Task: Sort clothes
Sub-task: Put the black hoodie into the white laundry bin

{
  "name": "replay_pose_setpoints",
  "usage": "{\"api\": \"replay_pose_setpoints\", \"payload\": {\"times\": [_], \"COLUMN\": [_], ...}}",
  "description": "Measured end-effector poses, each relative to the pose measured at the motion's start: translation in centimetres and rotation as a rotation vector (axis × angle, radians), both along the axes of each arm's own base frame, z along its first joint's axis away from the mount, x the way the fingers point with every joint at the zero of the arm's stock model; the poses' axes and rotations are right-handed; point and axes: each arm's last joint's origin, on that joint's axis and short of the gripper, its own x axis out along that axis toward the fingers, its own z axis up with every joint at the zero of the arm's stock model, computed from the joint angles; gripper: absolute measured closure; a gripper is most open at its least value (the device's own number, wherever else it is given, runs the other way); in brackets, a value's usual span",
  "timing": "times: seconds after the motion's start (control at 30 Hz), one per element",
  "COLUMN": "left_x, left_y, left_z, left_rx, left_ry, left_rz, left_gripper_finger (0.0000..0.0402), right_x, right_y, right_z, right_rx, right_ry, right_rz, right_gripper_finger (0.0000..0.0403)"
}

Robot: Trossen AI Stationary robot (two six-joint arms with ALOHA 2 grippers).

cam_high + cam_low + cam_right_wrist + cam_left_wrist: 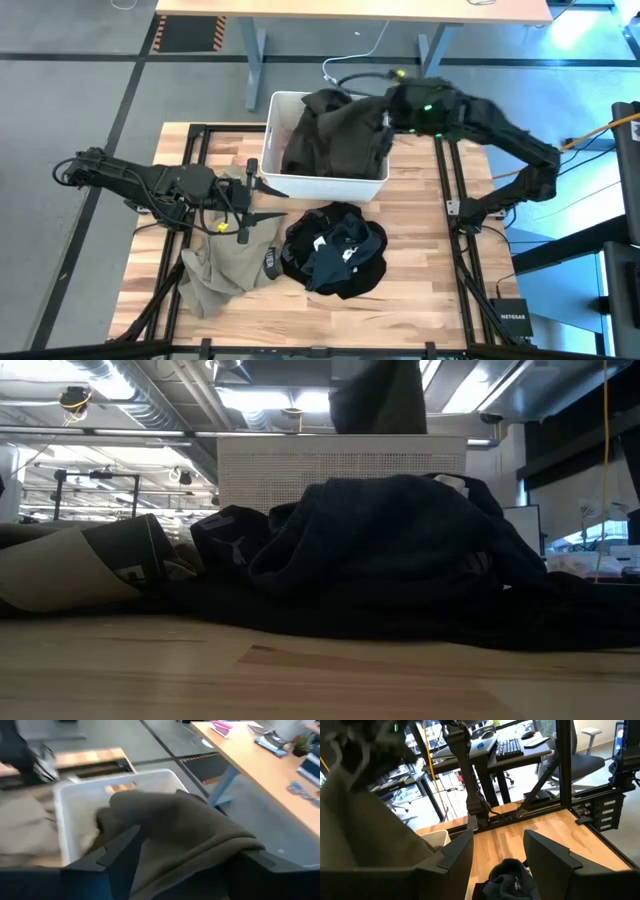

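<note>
A dark olive-grey garment fills the white bin at the table's far middle. My right gripper is above the bin's right side, opening on this garment. A pale pinkish cloth shows in the bin's left part. A khaki-olive garment lies crumpled on the table at the near left. A black garment with white labels lies in a heap beside it. My left gripper is open and empty, level above the khaki garment's far edge. My right gripper is letting go of a bunched fold of the dark olive-grey garment between its two fingers, coming from above and the table's right. This part is raised above the bin's rim. The rest hangs slack into the bin.
Black frame rails run along the table's left and right sides. The bin's front wall stands just beyond the black heap. Bare wood shows at the near right. A desk stands past the far edge.
</note>
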Motion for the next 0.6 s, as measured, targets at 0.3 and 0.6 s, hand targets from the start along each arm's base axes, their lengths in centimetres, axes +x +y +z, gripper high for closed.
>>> {"api": "replay_pose_setpoints", "payload": {"times": [0.3,0.6], "left_x": [0.0,0.0], "left_y": [0.0,0.0], "left_z": [-0.2,-0.3], "left_rx": [-0.017,-0.059], "left_ry": [0.019,0.029], "left_rz": [0.003,0.009], "left_gripper_finger": [0.0231,0.0231], "right_x": [-1.7,-0.6], "right_y": [2.0,3.9], "right_z": [1.8,0.3], "right_rx": [0.101,0.106], "right_ry": [-0.001,0.139], "right_rz": [0.013,0.06], "right_gripper_finger": [0.0142,0.0142]}}
